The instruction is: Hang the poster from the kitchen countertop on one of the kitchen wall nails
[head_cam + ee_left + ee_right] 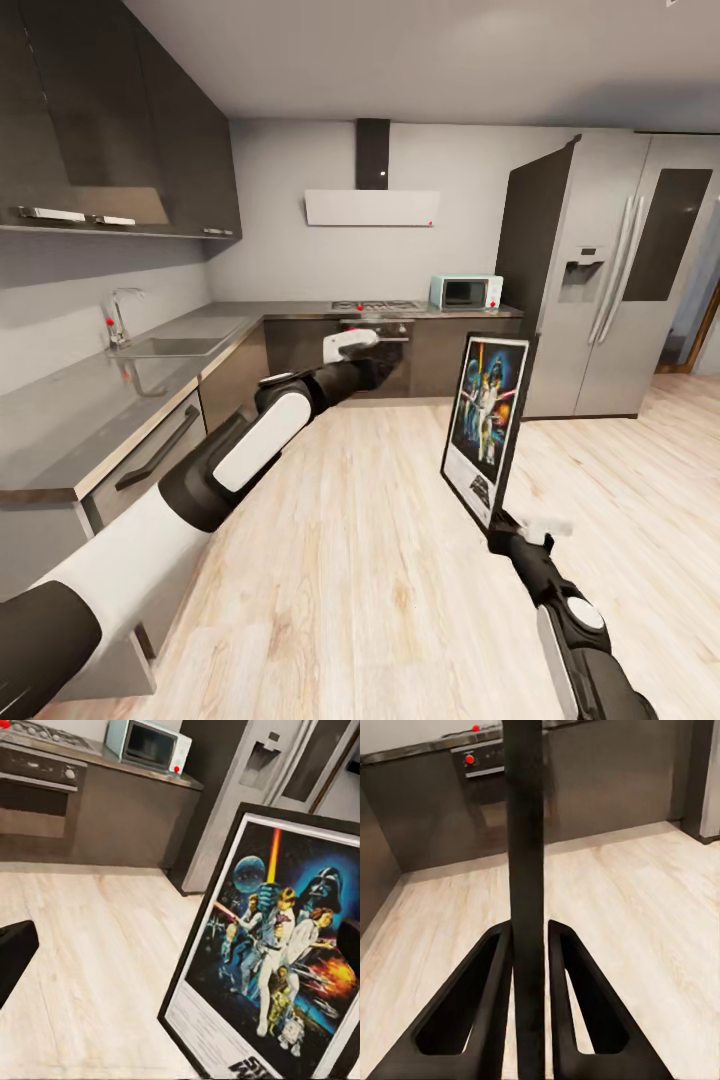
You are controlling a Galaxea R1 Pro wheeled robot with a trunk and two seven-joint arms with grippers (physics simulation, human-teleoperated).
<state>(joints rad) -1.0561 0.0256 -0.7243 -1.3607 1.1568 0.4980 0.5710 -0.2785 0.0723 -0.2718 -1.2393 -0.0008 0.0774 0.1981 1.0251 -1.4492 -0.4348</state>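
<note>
The poster (487, 425) stands upright over the wood floor, its dark blue artwork facing left, with my right gripper (505, 525) shut on its bottom edge. In the right wrist view the two dark fingers (487, 997) pinch the thin black frame (525, 832) edge-on. The left wrist view shows the poster's face (270, 945) with its white border. My left gripper (378, 372) reaches out in front of the oven, away from the poster, and its fingers (13, 956) stand wide apart with nothing between them. The dark grey countertop (80, 410) runs along the left wall.
A sink (180, 345) and tap (120, 315) are set in the countertop. At the back stand an oven (385, 340), a hob, a white hood (370, 207) and a teal microwave (465, 292). A silver fridge (620, 290) stands right. Plank floor spreads between.
</note>
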